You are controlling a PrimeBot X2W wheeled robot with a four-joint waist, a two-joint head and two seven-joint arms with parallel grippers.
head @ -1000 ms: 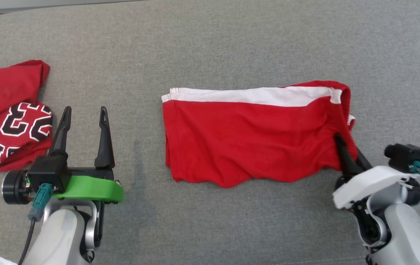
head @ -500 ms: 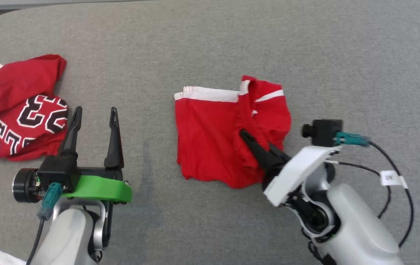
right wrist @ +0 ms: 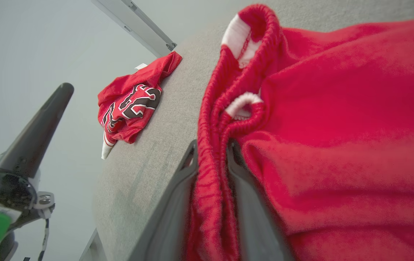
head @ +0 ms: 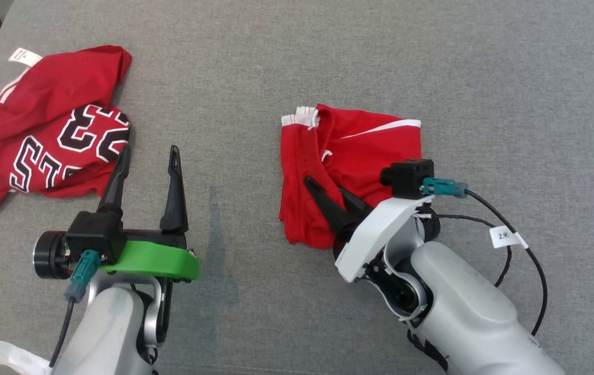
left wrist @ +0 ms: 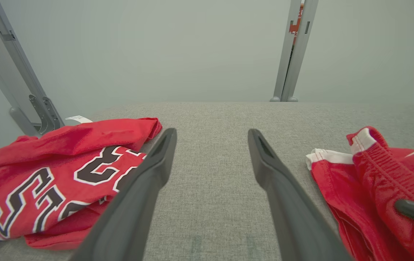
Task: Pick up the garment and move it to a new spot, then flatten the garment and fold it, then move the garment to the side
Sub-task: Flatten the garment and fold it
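Centre counter [head: 432, 62]: right gripper [head: 324, 185] jaws clamp shorts [head: 364, 151] by the waistband. At 9 o'clock, left gripper [head: 149, 159] jaws released; jersey [head: 41, 130] at 10.

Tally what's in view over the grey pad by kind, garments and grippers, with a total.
Garments: 2, the red shorts and the red numbered jersey
Grippers: 2, the left gripper and the right gripper
Total: 4
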